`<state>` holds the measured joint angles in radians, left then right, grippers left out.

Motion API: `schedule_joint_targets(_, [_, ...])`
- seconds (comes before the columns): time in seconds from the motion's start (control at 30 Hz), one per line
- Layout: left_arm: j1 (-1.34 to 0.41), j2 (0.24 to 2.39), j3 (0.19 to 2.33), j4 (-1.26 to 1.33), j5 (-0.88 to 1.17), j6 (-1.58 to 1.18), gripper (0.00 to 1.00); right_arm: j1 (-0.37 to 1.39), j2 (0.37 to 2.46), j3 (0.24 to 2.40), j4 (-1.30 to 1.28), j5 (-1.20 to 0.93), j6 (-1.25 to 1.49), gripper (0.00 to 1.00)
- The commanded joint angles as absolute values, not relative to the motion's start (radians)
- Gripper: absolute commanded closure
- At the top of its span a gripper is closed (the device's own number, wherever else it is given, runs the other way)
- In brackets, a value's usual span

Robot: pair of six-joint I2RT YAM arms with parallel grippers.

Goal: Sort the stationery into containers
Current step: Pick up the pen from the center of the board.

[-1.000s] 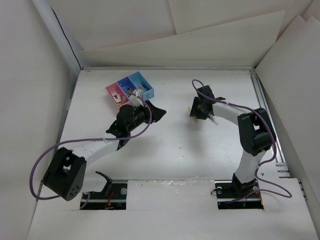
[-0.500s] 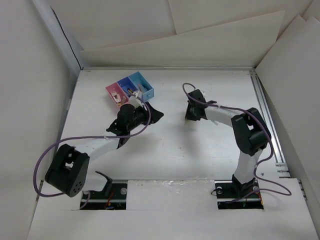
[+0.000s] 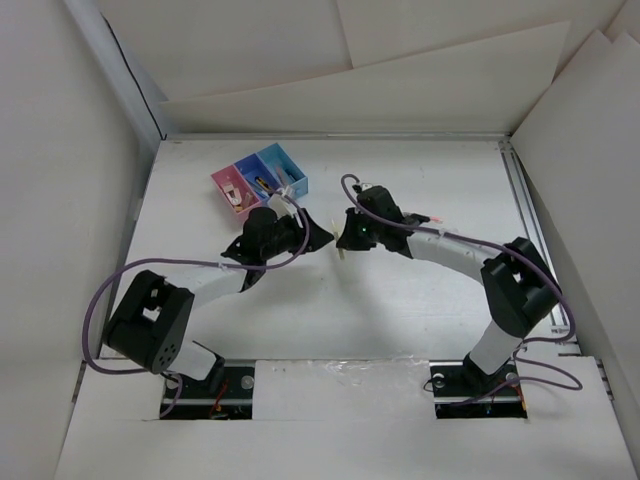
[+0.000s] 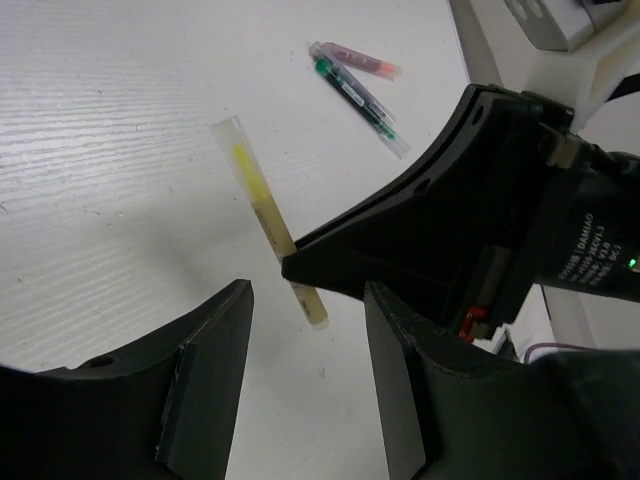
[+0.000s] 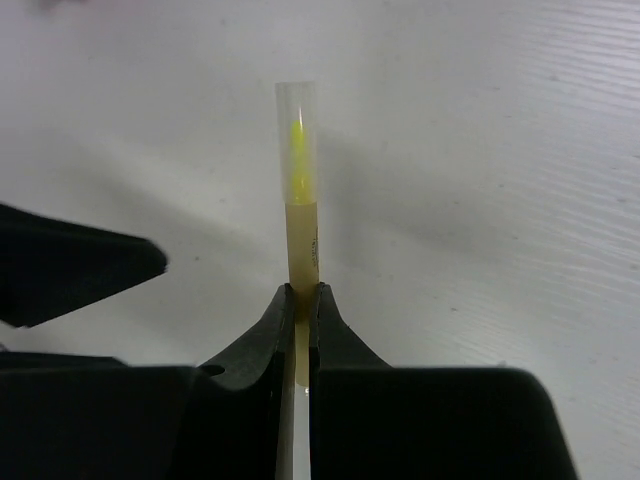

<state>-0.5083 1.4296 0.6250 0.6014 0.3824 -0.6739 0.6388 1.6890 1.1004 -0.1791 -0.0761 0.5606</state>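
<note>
Yellow pen is sitting pinched in the right gripper, whose two fingers are closing tight on the beige lower part of the barrel. The long axis is running crosswise to those fingertips, sticking out on both sides of them, and the clear cap with the yellow tip is pointing off to one side. From where I am standing the pen is looking lifted off the table rather than lying on it, since its shadow is falling apart from it, though I am not sure. The left gripper is facing it with its fingers spread wide and nothing between them. In its own camera the pen is standing just ahead of the opening, roughly centred between the two fingers and crossing the line of approach at a slight tilt. How near it is in depth I cannot tell. From above, the two grippers are pointing at each other nose to nose, left and right, very close together. The containers are lying behind the left gripper and off to its side, well apart from the right one, so the left arm is the nearer of the two. To me this is looking like a handover being set up. Beyond the right gripper, a pink-red pen and a pale pen with a green end are lying side by side on the table, waiting.
</note>
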Motion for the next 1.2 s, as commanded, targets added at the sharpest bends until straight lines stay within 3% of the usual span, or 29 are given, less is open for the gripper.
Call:
schedule_joint_targets(0.0, [-0.506,1.433,0.676,0.644,0.408,-0.676,0.55,0.664,1.66,1.118,-0.11,-0.155,0.537,1.0])
schedule_joint_targets(0.37, [-0.506,1.47,0.695,0.578,0.295,-0.676,0.66,0.693,1.638,1.117,-0.065,-0.195,0.537,1.0])
schedule_joint_targets(0.8, [-0.506,1.522,0.698,0.607,0.295,-0.704,0.66,0.723,1.629,1.108,-0.008,-0.242,0.546,1.0])
schedule_joint_targets(0.87, [-0.506,1.522,0.698,0.62,0.295,-0.704,0.69,0.723,1.638,1.098,0.002,-0.252,0.546,1.0])
schedule_joint_targets(1.03, [-0.506,1.513,0.689,0.629,0.285,-0.715,0.95,0.723,1.638,1.098,0.021,-0.252,0.555,1.0])
schedule_joint_targets(1.1, [-0.506,1.513,0.698,0.629,0.273,-0.724,0.98,0.723,1.638,1.098,0.021,-0.252,0.555,0.99])
schedule_joint_targets(1.17, [-0.506,1.513,0.719,0.604,0.249,-0.724,0.99,0.723,1.62,1.088,0.021,-0.242,0.555,0.86])
